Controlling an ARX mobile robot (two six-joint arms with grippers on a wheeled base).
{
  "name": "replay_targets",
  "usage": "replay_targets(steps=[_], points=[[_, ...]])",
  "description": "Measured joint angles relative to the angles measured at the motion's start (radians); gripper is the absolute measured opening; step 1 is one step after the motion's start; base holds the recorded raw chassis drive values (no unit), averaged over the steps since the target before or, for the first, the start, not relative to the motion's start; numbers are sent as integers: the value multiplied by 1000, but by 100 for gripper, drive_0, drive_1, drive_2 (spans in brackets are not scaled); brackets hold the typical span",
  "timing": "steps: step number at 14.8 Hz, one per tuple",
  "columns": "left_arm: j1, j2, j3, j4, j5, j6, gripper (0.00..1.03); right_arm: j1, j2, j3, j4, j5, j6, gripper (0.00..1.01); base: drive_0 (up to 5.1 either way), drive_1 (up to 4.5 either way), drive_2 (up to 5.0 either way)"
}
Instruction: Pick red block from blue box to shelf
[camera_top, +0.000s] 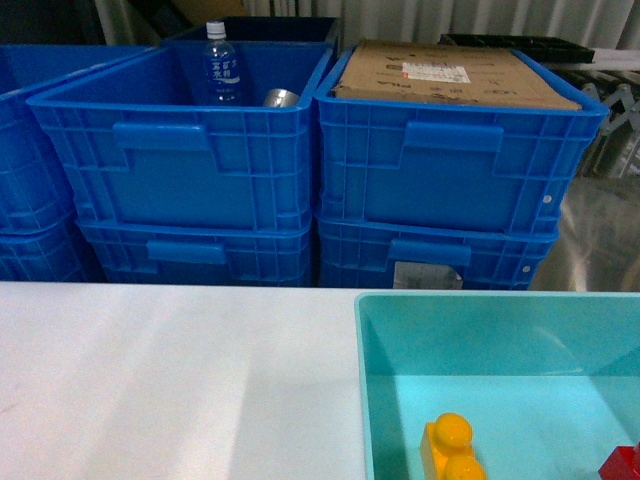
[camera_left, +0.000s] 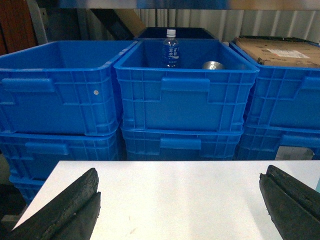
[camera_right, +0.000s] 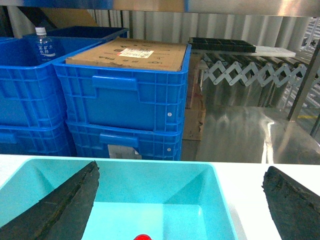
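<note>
The red block (camera_top: 622, 465) lies in the blue box (camera_top: 385, 400), at the bottom right corner of the head view; only part of it shows. In the right wrist view just its top (camera_right: 142, 237) peeks in at the lower edge, inside the box (camera_right: 220, 200). My right gripper (camera_right: 182, 205) hangs open above the box, nothing between its fingers. Over the bare white table (camera_left: 180, 190), my left gripper (camera_left: 180, 210) is open and empty. The shelf shows as a shiny steel tier (camera_right: 240, 135) beyond the table. Neither gripper appears in the head view.
An orange-yellow studded block (camera_top: 450, 448) lies in the blue box left of the red one. Stacked dark blue crates (camera_top: 180, 170) stand behind the table; one holds a water bottle (camera_top: 220, 65), another a cardboard box (camera_top: 450, 75). A folding roller conveyor (camera_right: 250, 72) stands at the back right.
</note>
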Motion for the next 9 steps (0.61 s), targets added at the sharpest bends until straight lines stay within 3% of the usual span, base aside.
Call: replay_targets(steps=[9], points=[[0,0,0,0,0,0,98,0,0,0,0,0,0,98,0,0,0]])
